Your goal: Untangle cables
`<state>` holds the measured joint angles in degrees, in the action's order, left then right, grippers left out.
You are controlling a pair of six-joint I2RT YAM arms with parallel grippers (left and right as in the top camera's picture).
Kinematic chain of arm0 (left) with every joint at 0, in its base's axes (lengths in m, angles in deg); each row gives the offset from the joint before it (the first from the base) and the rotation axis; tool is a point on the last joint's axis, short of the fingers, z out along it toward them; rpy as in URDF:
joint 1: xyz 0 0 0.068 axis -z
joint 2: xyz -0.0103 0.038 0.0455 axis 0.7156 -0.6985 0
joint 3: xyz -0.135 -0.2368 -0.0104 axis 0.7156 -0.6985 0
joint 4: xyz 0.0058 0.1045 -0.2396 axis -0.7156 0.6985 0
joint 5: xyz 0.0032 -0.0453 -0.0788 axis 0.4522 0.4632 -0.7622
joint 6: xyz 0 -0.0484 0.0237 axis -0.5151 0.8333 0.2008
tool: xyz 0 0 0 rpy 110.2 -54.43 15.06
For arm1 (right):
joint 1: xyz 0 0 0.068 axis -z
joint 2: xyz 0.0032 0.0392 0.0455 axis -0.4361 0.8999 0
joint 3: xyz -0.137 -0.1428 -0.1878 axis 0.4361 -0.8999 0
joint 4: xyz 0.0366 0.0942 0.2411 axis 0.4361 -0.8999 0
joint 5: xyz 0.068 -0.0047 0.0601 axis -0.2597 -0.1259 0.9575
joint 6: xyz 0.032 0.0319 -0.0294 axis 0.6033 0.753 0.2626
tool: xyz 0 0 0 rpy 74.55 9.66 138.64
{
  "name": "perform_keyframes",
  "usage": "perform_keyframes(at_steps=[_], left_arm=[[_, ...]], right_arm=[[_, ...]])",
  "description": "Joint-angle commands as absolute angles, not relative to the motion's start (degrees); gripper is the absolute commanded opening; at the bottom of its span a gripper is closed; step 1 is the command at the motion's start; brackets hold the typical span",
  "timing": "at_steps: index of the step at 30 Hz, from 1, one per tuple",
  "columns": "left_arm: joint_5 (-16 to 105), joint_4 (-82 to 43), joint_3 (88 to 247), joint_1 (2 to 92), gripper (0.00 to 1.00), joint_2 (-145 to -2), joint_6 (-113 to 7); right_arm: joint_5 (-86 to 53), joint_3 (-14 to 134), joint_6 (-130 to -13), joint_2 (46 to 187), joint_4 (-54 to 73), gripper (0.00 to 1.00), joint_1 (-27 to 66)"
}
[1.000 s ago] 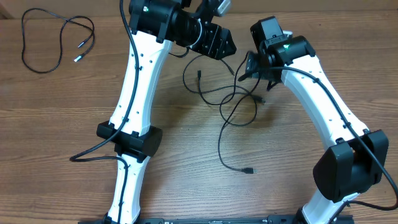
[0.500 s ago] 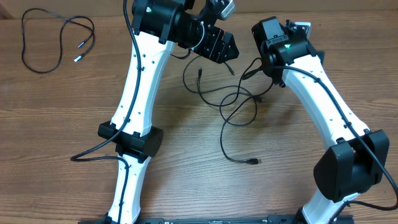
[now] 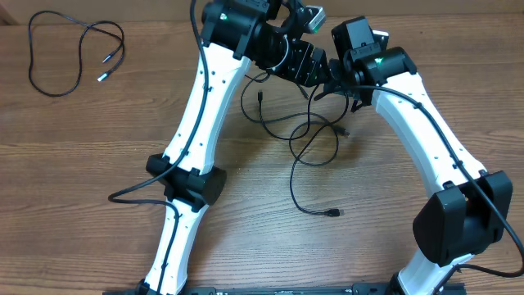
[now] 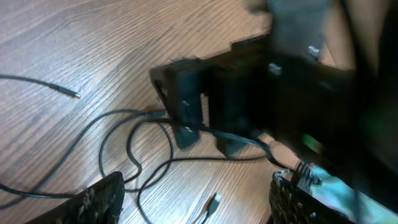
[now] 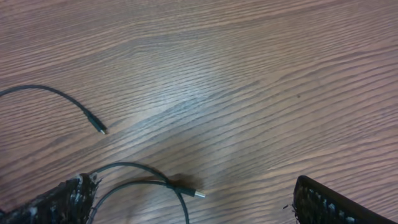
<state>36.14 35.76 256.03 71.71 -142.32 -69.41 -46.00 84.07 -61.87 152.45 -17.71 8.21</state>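
A tangle of thin black cables (image 3: 304, 131) lies on the wooden table at the centre, with one plug end trailing toward the front (image 3: 332, 213). A separate loose cable (image 3: 72, 45) lies at the far left. My left gripper (image 3: 315, 67) hovers open and empty over the tangle's far edge, close to my right gripper (image 3: 334, 82). The left wrist view shows partly open jaws (image 4: 198, 190) above a small plug (image 4: 213, 202), and the blurred right gripper (image 4: 205, 106) with a strand crossing its fingers. In the right wrist view the open jaws (image 5: 194, 185) hang over a silver-tipped plug (image 5: 193, 194).
Another cable tip (image 5: 99, 130) lies on the bare wood in the right wrist view. Both white arms reach in from the table's front edge and nearly meet at the back centre. The table's far edge runs just behind the grippers.
My left arm has swung right, bringing its gripper up against the right gripper. The right gripper has shifted slightly, and the front trailing plug end has slid a little to the right.
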Motion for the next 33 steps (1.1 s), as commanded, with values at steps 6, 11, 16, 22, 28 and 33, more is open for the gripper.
perform_keyframes(at_steps=[6, 11, 16, 22, 28, 33], left_arm=[[35.5, 32.74, 256.12, 71.54, 0.75, -143.53, -58.96], [36.35, 32.57, 256.05, 71.54, 0.74, -143.53, -44.38], [36.35, 32.33, 256.05, 71.56, 0.73, -143.53, -33.72], [34.47, 32.64, 256.05, 71.6, 0.72, -143.53, -25.7], [28.29, 32.7, 256.05, 71.6, 0.69, -143.53, -22.79], [27.65, 34.78, 256.05, 71.65, 0.53, -143.53, -21.52]], right_arm=[[-42.55, 84.0, -61.37, 152.14, -17.19, 1.0, 10.09], [-41.61, 84.0, -56.43, 152.14, -15.77, 1.0, 10.52], [-36.32, 84.0, -56.4, 152.14, -14.06, 1.0, 10.5], [-35.71, 84.0, -55.27, 152.14, -13.54, 1.0, 10.5], [-35.75, 84.0, -55.33, 152.14, -13.52, 1.0, 10.5], [-35.99, 84.0, -55.36, 152.14, -13.3, 1.0, 10.57]])
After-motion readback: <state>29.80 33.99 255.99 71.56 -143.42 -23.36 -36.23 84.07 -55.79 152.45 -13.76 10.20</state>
